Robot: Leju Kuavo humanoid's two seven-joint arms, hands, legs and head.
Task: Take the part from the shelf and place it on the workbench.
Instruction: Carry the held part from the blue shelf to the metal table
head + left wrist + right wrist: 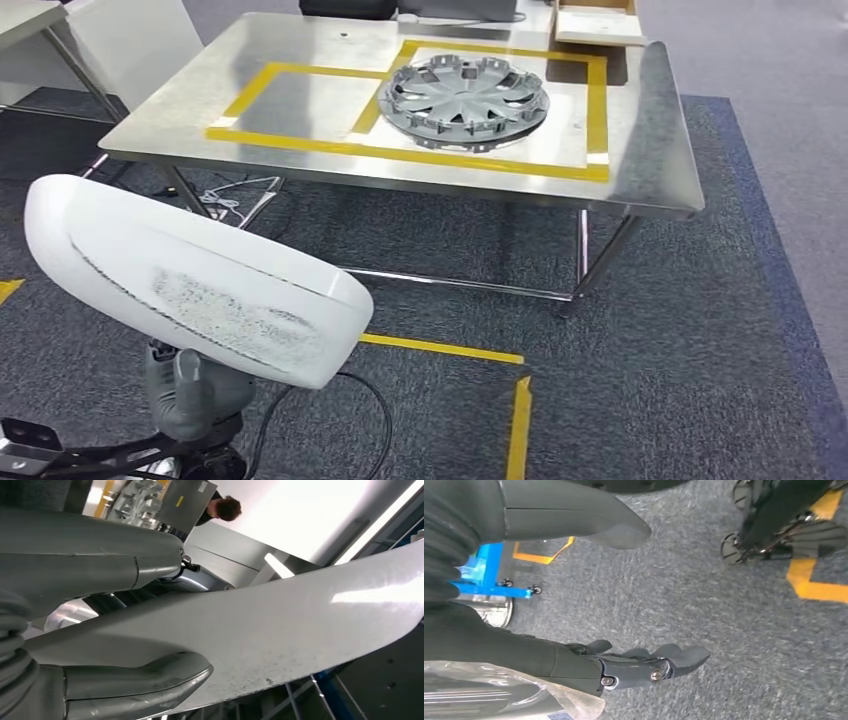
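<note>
One white part (190, 275), lower left of head frame, gripped by left hand (195, 390) beneath it; long axis runs upper-left to lower-right. Steel bench (640, 130) upper centre, well apart, hubcap (465, 100) inside yellow tape. Left fingers (145, 682) clamp part's edge. Right hand (644, 665) empty, fingers loosely spread over carpet.

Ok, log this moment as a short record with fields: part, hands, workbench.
part: white panel, carried low in front of the robot, not yet over the workbench
left hand: grips the panel, thumb on one face, fingers on the other
right hand: holds nothing, fingers apart, hangs over the carpet
workbench: steel table ahead, marked with yellow tape
on workbench: grey hubcap inside the right taped box
left taped box: bare
</note>
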